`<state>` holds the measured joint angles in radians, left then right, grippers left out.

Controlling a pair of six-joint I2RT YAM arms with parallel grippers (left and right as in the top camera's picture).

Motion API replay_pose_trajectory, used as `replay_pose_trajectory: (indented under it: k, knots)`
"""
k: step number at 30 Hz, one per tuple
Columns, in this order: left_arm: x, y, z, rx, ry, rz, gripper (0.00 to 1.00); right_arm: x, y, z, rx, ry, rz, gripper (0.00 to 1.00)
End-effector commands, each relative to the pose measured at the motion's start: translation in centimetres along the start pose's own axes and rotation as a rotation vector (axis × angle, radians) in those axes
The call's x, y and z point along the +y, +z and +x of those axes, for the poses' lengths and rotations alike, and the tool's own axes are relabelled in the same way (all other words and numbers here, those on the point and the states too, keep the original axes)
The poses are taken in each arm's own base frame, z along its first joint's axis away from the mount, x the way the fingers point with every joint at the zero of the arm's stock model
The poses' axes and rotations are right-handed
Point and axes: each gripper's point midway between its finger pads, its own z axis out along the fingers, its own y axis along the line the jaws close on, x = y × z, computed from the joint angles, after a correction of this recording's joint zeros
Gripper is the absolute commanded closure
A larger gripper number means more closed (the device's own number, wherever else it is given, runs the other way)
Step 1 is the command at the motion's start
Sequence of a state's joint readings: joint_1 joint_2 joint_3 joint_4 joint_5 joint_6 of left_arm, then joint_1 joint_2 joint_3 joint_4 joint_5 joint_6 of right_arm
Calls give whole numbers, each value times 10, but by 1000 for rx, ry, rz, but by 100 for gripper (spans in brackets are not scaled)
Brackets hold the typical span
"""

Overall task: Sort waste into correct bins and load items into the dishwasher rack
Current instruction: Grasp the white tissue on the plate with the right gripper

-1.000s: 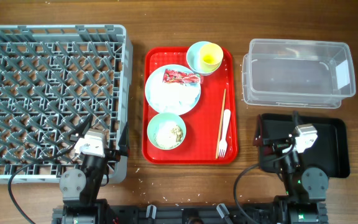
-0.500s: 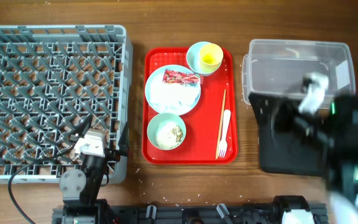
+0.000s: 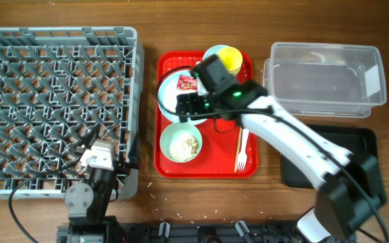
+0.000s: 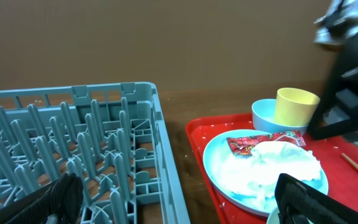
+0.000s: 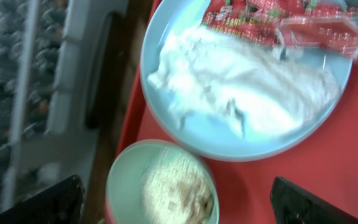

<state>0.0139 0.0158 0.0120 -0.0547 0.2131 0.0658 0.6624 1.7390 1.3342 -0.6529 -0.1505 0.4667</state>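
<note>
rack (image 3: 56, 101): left side of the counter, no dishes in it that I can see. Loading not started.
red tray (image 3: 221, 152): mid counter, carries the dishes and the waste.
clear tub (image 3: 323, 74): right of the red tray, nothing visible inside. Black tray (image 3: 360, 148) sits just in front of it.
plate (image 5: 197, 134): far half of the red tray.
bowl (image 3: 181, 143): just beside the plate on the near side, holds rice and scraps.
tissue (image 5: 241, 81): heaped on the plate.
wrapper (image 5: 272, 22): at the plate's far edge, touching the tissue.
right tool (image 5: 179, 199): wide, empty, above the plate. I read this as the first waste pick. Next I need to come down on tissue or wrapper alone, pinch without dragging the plate, then carry it to a bin.
left tool (image 4: 185, 205): wide, empty, by the rack's near corner.
</note>
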Motion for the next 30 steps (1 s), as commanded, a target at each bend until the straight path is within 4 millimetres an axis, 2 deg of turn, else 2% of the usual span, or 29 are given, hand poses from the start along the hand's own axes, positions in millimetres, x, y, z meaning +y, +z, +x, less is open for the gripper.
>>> replay_pose_trajectory:
  k: [1, 5, 7, 8, 10, 16, 20, 21, 22, 23, 24, 25, 27, 28, 29, 30]
  knots:
    - [-1, 0, 2, 2, -6, 1, 0, -18, 31, -15, -59, -1, 117, 4]
    - [-1, 0, 2, 2, -6, 1, 0, -23, 77, -18, -62, -4, 113, 5]
    - [-1, 0, 2, 2, -6, 1, 0, -29, 94, -12, -40, -2, 125, 20]
    - [-1, 0, 2, 2, -6, 1, 0, -33, 102, -6, -19, 0, 135, 35]
    - [-1, 0, 2, 2, -6, 1, 0, -38, 112, 2, 11, 2, 142, 36]
    - [-1, 0, 2, 2, -6, 1, 0, -42, 118, 8, 29, 8, 152, 36]
    - [-1, 0, 2, 2, -6, 1, 0, -54, 123, 29, 76, 42, 179, 37]
    - [-1, 0, 2, 2, -6, 1, 0, -55, 124, 31, 81, 42, 182, 40]
    - [-1, 0, 2, 2, -6, 1, 0, -55, 124, 31, 81, 43, 180, 51]
    - [-1, 0, 2, 2, -6, 1, 0, -51, 123, 31, 84, 43, 163, 65]
    - [-1, 0, 2, 2, -6, 1, 0, -39, 117, 28, 87, 46, 108, 79]
    - [-1, 0, 2, 2, -6, 1, 0, -29, 110, 21, 76, 46, 65, 81]
    - [-1, 0, 2, 2, -6, 1, 0, -4, 79, -7, 8, 42, -35, 88]
    - [-1, 0, 2, 2, -6, 1, 0, 7, 56, -22, -42, 35, -76, 96]
    - [-1, 0, 2, 2, -6, 1, 0, 16, 28, -37, -106, 26, -108, 96]
    - [-1, 0, 2, 2, -6, 1, 0, 22, 7, -46, -154, 9, -123, 96]
